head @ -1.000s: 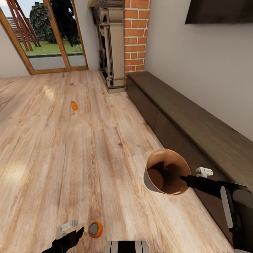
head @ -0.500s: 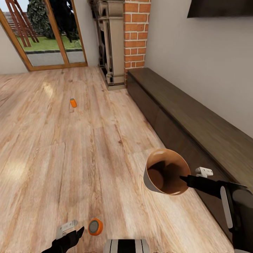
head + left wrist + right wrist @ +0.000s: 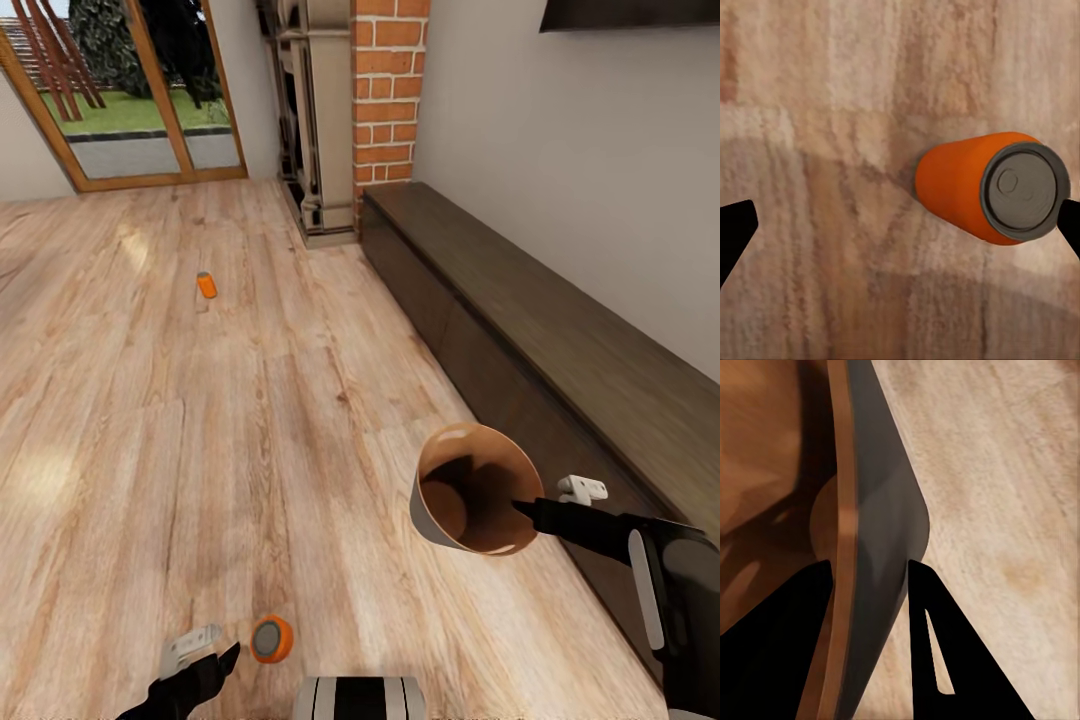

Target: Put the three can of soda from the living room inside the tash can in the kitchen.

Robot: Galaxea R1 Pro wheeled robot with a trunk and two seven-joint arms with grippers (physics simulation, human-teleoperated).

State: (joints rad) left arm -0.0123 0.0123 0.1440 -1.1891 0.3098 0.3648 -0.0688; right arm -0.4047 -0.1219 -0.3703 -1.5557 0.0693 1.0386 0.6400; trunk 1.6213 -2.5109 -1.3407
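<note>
Orange and cylindrical, a soda can with a silver top (image 3: 271,639) stands upright on the pale wood plank floor (image 3: 150,450), just beside the black left gripper (image 3: 205,668). In the left wrist view that can (image 3: 994,187) sits close to one black fingertip (image 3: 1070,225), while the other fingertip (image 3: 735,232) is well apart from it; the jaws are spread wide and I cannot tell whether the near tip touches the can.

Held up off the floor by the black right gripper (image 3: 522,510) is the small round tapered bin, grey outside and glossy copper-brown inside (image 3: 470,488), tilted so its mouth faces the head camera. In the right wrist view the two black fingers (image 3: 795,645) pinch the bin's thin wall (image 3: 866,547), one inside and one outside the rim.

A second orange soda can (image 3: 206,285) stands on the floor far ahead of the left gripper. A long dark wooden bench (image 3: 560,350) runs along the grey wall beyond the right gripper, ending at a red-brick fireplace column (image 3: 385,95). A wood-framed glass door (image 3: 130,95) shows grass outside.
</note>
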